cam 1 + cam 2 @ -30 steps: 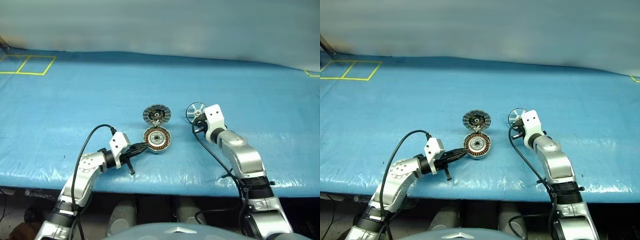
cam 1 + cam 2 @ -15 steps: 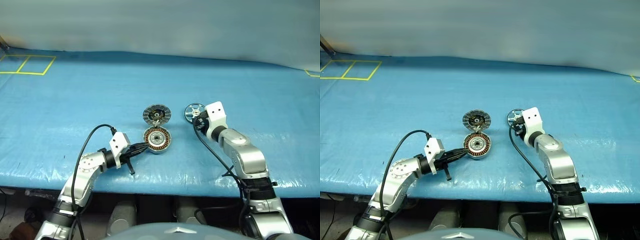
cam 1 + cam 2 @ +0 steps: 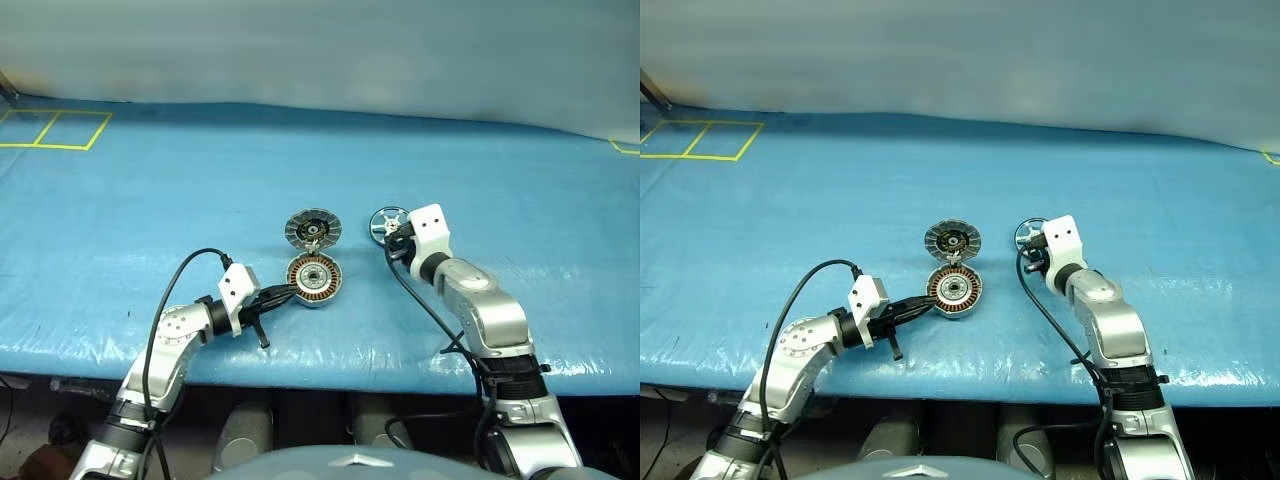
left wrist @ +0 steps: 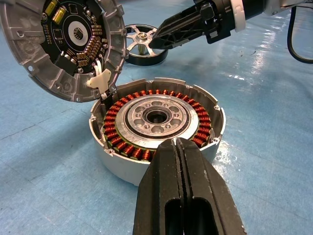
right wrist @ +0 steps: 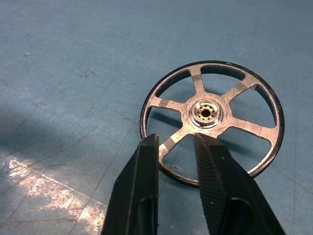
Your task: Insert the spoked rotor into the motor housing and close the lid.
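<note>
Centre of the left eye frame: we see the motor housing (image 3: pixel 315 279) on the blue table cover (image 3: pixel 150 200), its lid (image 3: pixel 313 228) swung open just above it. Left gripper (image 4: pixel 177 147), fingers pressed together, tips at the housing's near rim. Right of the lid lies the spoked rotor (image 5: pixel 212 117); right gripper (image 5: pixel 176 147) straddles one spoke, fingers slightly apart, grip uncertain.

Silver spoked rotor (image 5: pixel 211 117), copper-ringed motor housing (image 4: pixel 157 127)

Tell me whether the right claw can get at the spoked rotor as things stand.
Probably yes: the right claw already straddles a spoke of the spoked rotor, which lies flat on the table with nothing in the way.
</note>
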You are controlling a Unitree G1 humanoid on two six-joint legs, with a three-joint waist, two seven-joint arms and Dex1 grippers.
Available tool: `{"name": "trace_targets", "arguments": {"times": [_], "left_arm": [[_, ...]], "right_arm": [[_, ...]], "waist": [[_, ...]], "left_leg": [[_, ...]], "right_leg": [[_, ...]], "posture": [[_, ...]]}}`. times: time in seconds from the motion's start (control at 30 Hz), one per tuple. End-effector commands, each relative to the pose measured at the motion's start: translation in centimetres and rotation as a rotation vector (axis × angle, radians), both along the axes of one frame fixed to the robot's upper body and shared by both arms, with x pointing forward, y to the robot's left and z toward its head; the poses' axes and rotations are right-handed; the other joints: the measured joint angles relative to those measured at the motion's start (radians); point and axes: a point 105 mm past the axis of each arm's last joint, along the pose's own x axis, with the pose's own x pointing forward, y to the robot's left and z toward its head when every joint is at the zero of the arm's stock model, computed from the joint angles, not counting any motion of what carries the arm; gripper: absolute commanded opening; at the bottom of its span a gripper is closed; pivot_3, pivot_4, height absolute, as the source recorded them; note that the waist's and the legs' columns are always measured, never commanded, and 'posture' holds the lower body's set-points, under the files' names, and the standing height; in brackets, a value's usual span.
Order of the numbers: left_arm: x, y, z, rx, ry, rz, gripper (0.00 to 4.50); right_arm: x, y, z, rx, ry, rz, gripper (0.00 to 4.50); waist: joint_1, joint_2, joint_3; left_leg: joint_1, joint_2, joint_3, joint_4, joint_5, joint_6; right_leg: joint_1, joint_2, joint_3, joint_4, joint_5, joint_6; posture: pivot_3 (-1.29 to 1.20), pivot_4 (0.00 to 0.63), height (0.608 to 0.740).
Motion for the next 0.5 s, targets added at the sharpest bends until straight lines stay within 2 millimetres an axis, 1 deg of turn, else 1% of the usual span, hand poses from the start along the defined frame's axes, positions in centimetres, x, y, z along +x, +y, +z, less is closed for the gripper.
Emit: {"name": "trace_targets", "arguments": {"times": [0.03,0.5], "left_arm": [[0.1,0.2,-0.7,0.028,0.012,0.014,0.00],[-0.3,0.1,-0.8,0.030,0.012,0.020,0.00]], "right_arm": [[0.2,-0.4,1.0,0.003,-0.034,-0.015,0.02],[0.6,-1.3,-0.2,-0.033,0.006,-0.072,0.02]], "waist": [[0.000,0.000,0.000],[0.000,0.000,0.000]], "left_leg": [[0.000,0.000,0.000,0.000,0.000,0.000],[0.000,0.000,0.000,0.000,0.000,0.000]], "right_leg": [[0.000,0.000,0.000,0.000,0.000,0.000],[0.000,0.000,0.000,0.000,0.000,0.000]], "posture": [[0.00,0.150,0.740],[0.00,0.150,0.740]]}}
